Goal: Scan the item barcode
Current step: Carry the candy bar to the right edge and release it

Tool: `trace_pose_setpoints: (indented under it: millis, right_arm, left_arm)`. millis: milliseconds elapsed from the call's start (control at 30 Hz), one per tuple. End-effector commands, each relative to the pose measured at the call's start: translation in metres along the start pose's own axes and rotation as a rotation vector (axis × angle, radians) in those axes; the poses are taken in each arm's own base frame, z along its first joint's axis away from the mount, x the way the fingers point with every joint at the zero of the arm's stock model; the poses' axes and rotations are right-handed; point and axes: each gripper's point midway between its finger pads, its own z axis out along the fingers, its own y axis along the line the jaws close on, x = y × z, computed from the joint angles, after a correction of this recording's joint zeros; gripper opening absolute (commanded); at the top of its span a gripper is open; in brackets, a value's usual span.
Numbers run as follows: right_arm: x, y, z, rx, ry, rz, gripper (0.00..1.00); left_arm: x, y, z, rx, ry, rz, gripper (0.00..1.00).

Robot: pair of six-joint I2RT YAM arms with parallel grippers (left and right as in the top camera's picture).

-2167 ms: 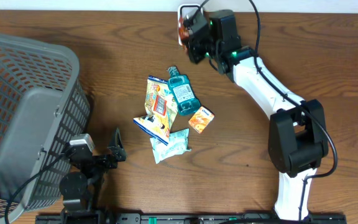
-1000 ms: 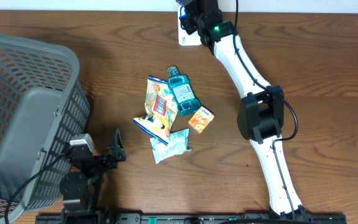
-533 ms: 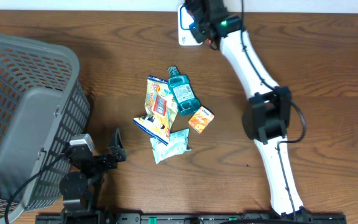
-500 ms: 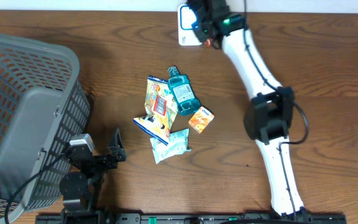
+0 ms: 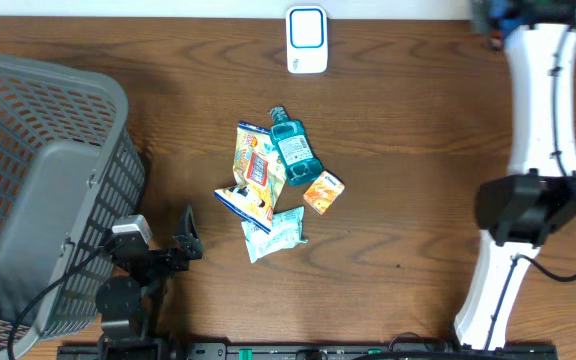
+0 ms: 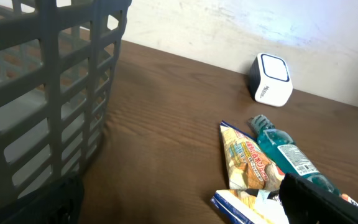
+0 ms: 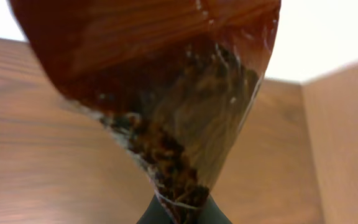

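Right gripper (image 7: 178,216): jaws pinched together on the lower tip of a glossy, see-through reddish-brown packet (image 7: 166,87), held up over the far right corner of the brown wooden table (image 5: 418,120).
Packet: crinkled, fills the right wrist view; I cannot make out a barcode.
Scanner: white box-shaped barcode scanner with a blue face (image 5: 307,38), at the far edge near the middle, well apart to the left of the held packet.
Left gripper (image 6: 179,208): fingers spread wide, empty, at the near left beside the grey plastic lattice basket (image 5: 28,150).
Pile: mid-table, a teal liquid bottle (image 5: 294,146) against a yellow snack bag (image 5: 256,165); a small orange box (image 5: 323,192) and a pale green pouch (image 5: 276,232) just beside them.
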Motion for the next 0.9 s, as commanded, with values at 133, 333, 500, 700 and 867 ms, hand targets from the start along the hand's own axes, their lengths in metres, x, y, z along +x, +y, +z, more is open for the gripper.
trace_pose_setpoints:
  millis: [133, 333, 500, 700, 867]
  right_arm:
    - [0.079, -0.096, 0.054, 0.108, 0.186, 0.006, 0.01]
    - [0.162, -0.160, 0.090, 0.174, 0.335, 0.026, 0.01]
    - [0.235, -0.212, 0.106, 0.273, 0.441, 0.118, 0.01]
    - [0.295, -0.267, 0.094, 0.434, 0.508, 0.324, 0.02]
    - [0.317, -0.286, 0.085, 0.488, 0.512, 0.467, 0.03]
  left_arm:
    - [0.014, 0.002, 0.002, 0.003, 0.043, -0.003, 1.00]
    - [0.014, 0.002, 0.002, 0.003, 0.043, -0.003, 1.00]
    - [0.013, 0.002, 0.002, 0.002, 0.043, -0.003, 1.00]
    - [0.013, 0.002, 0.002, 0.002, 0.043, -0.003, 1.00]
    - [0.014, 0.002, 0.002, 0.003, 0.043, -0.003, 1.00]
